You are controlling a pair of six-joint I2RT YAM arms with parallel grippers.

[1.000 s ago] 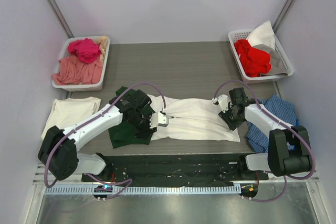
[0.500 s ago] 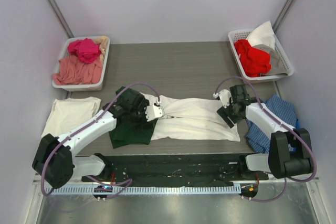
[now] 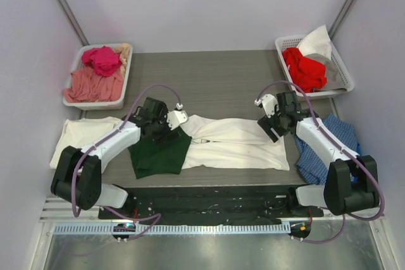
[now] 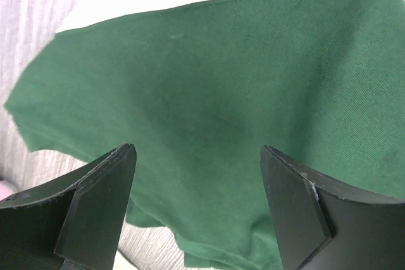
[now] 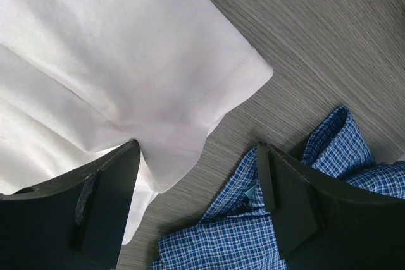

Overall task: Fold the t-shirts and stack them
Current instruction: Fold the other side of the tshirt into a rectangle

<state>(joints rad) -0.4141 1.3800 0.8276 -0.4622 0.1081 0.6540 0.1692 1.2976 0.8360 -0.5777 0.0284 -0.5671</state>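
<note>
At 9 o'clock, holds left end effector (image 4: 197, 156) spread empty over dark green cotton t-shirt (image 4: 221, 80); at 3 o'clock, right end effector (image 5: 197, 150) spread empty over white cotton t-shirt (image 5: 126, 49).

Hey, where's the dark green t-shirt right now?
In the top view, the dark green t-shirt lies flat on the left side of the table, near the front edge. It sits between the cream t-shirt and the white t-shirt.
</note>
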